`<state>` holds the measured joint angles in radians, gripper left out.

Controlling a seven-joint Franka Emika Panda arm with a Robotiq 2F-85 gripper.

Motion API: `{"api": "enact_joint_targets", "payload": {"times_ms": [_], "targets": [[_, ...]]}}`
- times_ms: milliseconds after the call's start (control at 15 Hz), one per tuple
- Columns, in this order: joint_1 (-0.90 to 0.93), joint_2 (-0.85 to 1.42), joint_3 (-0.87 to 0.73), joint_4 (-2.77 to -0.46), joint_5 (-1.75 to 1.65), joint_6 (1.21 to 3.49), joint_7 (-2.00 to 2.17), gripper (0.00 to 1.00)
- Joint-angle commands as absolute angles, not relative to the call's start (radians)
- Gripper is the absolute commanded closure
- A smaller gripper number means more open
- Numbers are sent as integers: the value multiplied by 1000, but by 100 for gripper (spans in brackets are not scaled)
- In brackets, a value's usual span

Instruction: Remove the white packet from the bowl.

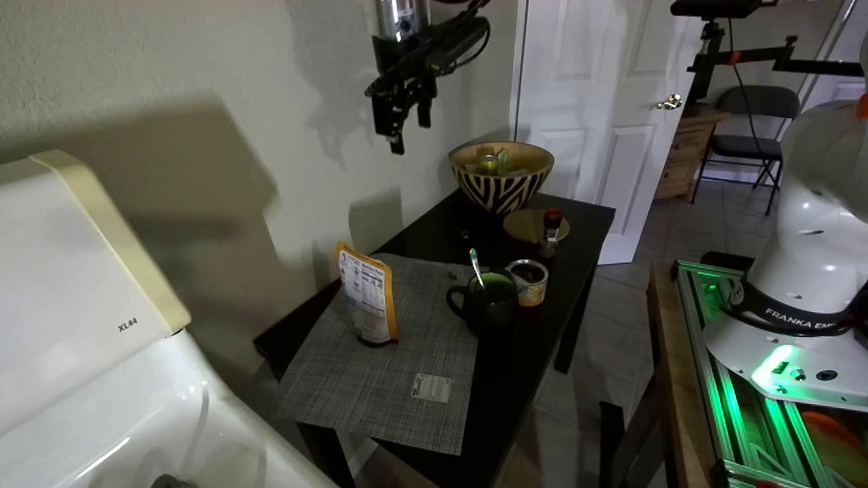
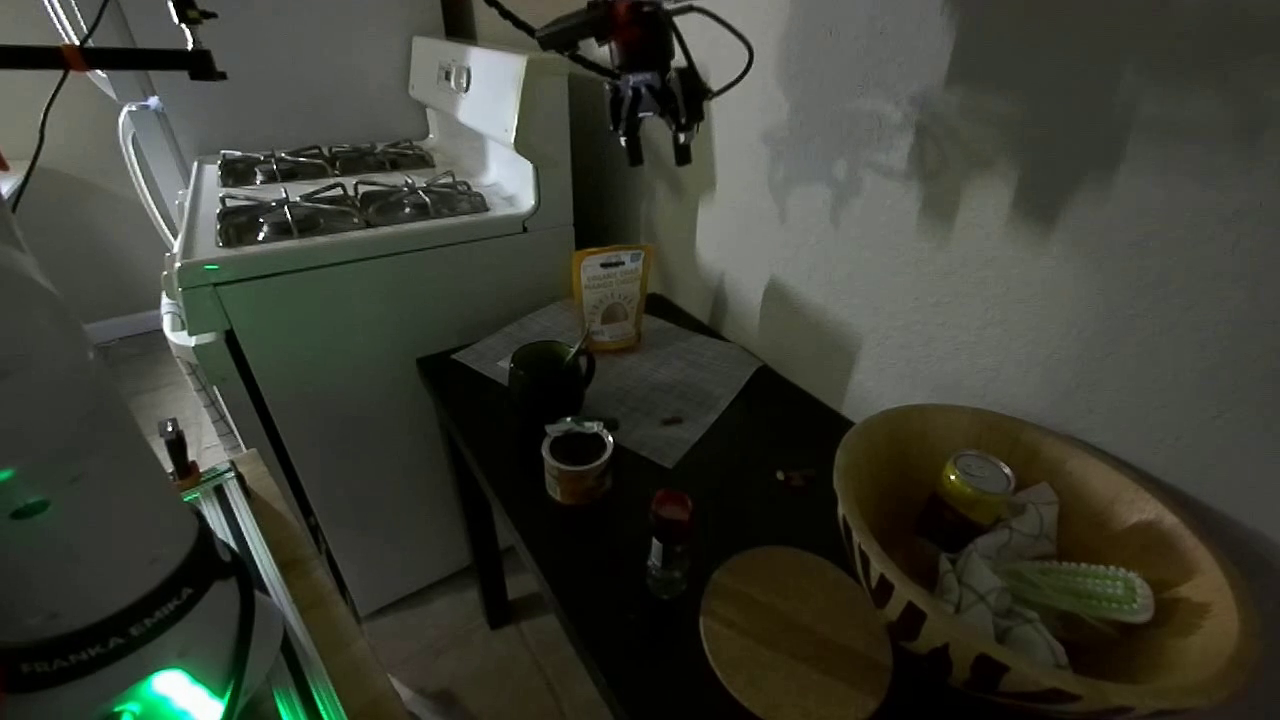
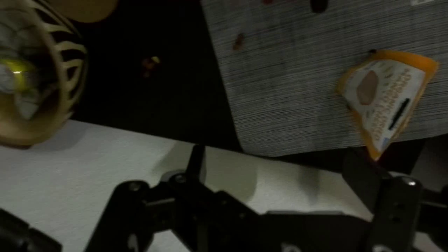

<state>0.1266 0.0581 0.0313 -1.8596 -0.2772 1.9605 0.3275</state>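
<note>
Both jaws of the empty gripper point(image 2: 658, 158) stand wide apart. In an exterior view the white-and-orange mango packet point(image 2: 612, 300) — likely the one meant — stands upright, far, on the woven placemat point(image 2: 665, 395), outside the zebra-striped bowl point(image 2: 890, 460) near right; a low sideways sweep could topple it.

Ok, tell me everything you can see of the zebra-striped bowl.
The bowl is round and wide-mouthed, narrowing toward its base; it looks wooden, with a tan inside and rim and dark zebra stripes on a pale outside. It stands upright on the black table, close to the room wall and beside a round board; whether it touches either cannot be told. Inside are a yellow can, a pale lined cloth and a pale-green bumpy item. The gripper is clear of it.
</note>
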Motion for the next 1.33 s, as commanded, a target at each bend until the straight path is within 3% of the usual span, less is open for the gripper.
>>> {"api": "enact_joint_targets", "payload": {"times_ms": [0,1267], "targets": [[80,-61,13,-1920,-451,1882,408,0],[43,-48,31,-1879,-465,1861,403,0]]}}
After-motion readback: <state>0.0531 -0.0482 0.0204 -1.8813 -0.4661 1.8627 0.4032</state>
